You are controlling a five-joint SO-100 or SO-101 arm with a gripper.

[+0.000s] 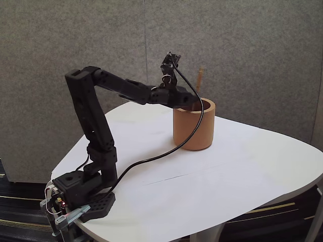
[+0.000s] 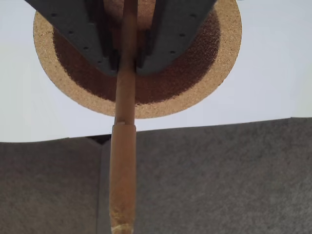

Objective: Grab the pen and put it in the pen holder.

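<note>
Pen [image 2: 125, 97] pinched upright in gripper [image 2: 126, 61] | over pen holder [image 1: 195, 132] | white table [image 1: 242, 176], seemingly grey felt wall [image 1: 252, 50]

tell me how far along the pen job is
Done: the claw has picked up the pen and carried it over the pen holder. In hand: the pen is clamped, upright above the opening. Left: lower it in and release.

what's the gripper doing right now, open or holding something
Gripper: closed on the pen, held above the open mouth of the pen holder.
</note>
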